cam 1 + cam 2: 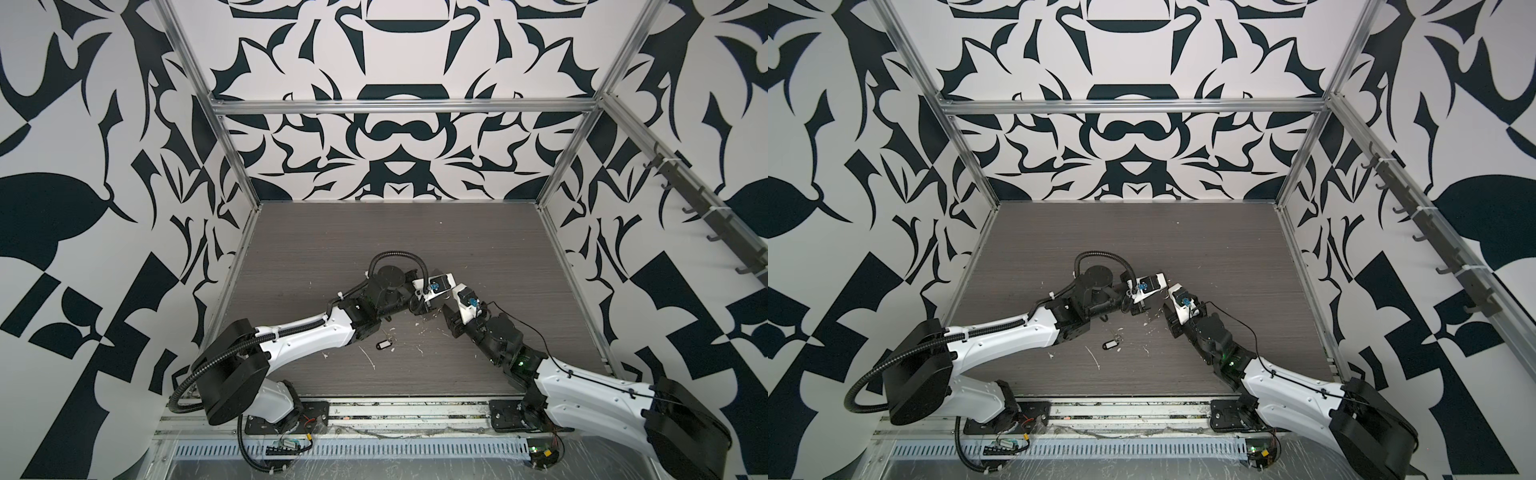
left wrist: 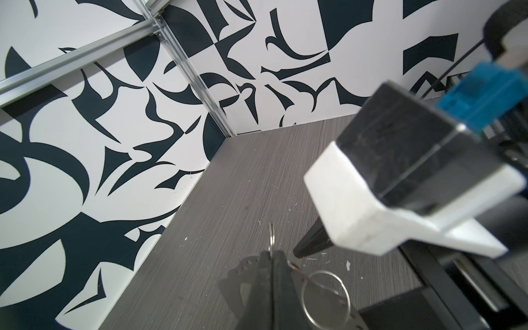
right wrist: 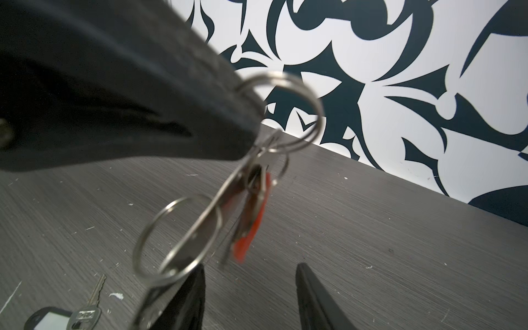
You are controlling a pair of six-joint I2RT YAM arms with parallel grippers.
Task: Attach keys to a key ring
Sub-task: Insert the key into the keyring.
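My left gripper (image 2: 271, 253) is shut on a silver split ring (image 3: 314, 108), which pokes out between its tips. From that ring hang keys with a red-orange tag (image 3: 254, 228). The key ring (image 2: 237, 271), a grey see-through disc with small holes along its rim, and a thin silver hoop (image 3: 137, 251) hang there too, all above the table. My right gripper (image 3: 250, 267) is open just below, and the dangling hoop rests against one of its fingers (image 3: 197, 297). Nothing sits between its fingers. The other keys, with a black white-label tag (image 1: 383, 345), lie flat on the table in both top views (image 1: 1111, 344).
Both arms meet over the middle of the grey wood-grain table (image 1: 415, 232). White scraps and flecks (image 1: 370, 359) are strewn around the black-tagged keys. Patterned walls on an aluminium frame (image 1: 399, 107) enclose the left, back and right sides.
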